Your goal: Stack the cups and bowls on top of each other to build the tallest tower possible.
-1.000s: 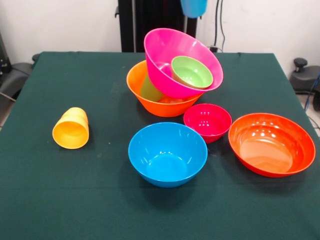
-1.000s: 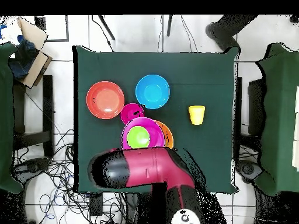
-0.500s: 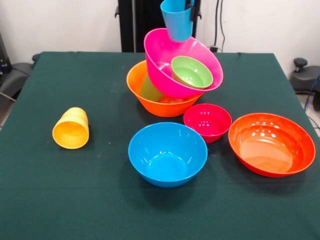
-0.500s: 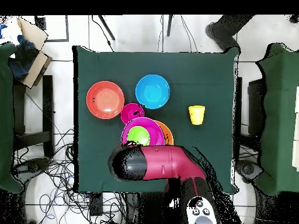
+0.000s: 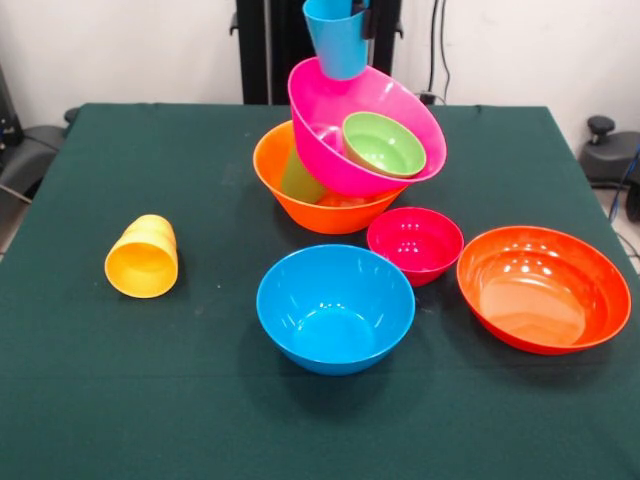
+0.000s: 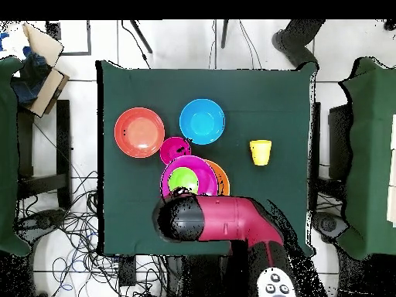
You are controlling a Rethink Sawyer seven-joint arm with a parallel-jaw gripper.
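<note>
Step in hand: placing the blue cup on the tower – the cup hangs upright at the top of the front view, its base just above the far rim of the big pink bowl.
Gripper: the gripper shows only as a dark piece at the cup's rim; it seems to be clamped on the cup, because nothing else supports it.
Tower: near the table's far edge, about the middle – big orange bowl at the bottom, the pink bowl tilted in it, the small green bowl inside the pink one.
Loose pieces: medium blue bowl, small magenta bowl, wide red-orange bowl, and the yellow-orange cup on its side toward the table's left edge.
Next move: I judge the cup must go down into the green bowl or the pink one, slowly, since the pile leans.
</note>
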